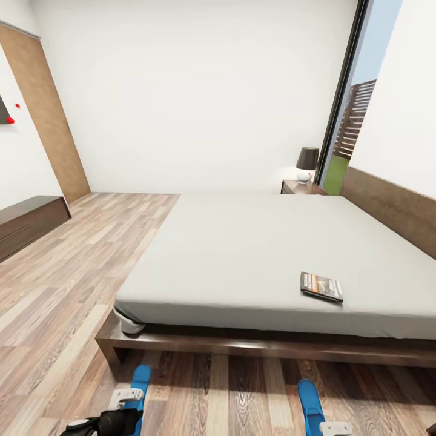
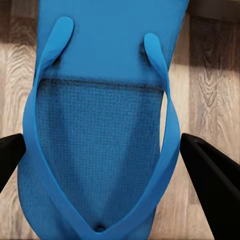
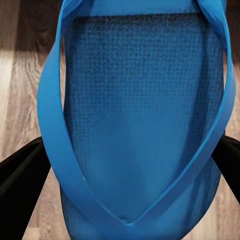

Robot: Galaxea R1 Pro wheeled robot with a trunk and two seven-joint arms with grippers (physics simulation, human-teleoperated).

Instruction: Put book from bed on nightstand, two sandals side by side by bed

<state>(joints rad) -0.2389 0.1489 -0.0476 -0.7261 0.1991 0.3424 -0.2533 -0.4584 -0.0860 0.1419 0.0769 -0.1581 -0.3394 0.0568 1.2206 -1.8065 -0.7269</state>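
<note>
Left gripper (image 2: 107, 160) jaws wide, gripping the left sandal (image 2: 100, 125) above the floor (image 1: 60, 290); sandal's long axis runs along the fingers, toward the bed (image 1: 254, 254). Right gripper (image 3: 130, 165) likewise holding the right sandal (image 3: 140, 115). Sandals are held parallel but well apart below the bed's near edge. Book (image 1: 321, 286) lies flat near the bed's near right edge, closer to the right arm. Nightstand (image 1: 300, 187) at the far corner by the window.

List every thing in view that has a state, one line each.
Book: lying flat on the bed, near its near side edge.
Left sandal: off the floor, strap up, gripped between the left claw fingers.
Right sandal: off the floor, gripped between the right claw fingers.
Lamp: upright on the nightstand.
</note>
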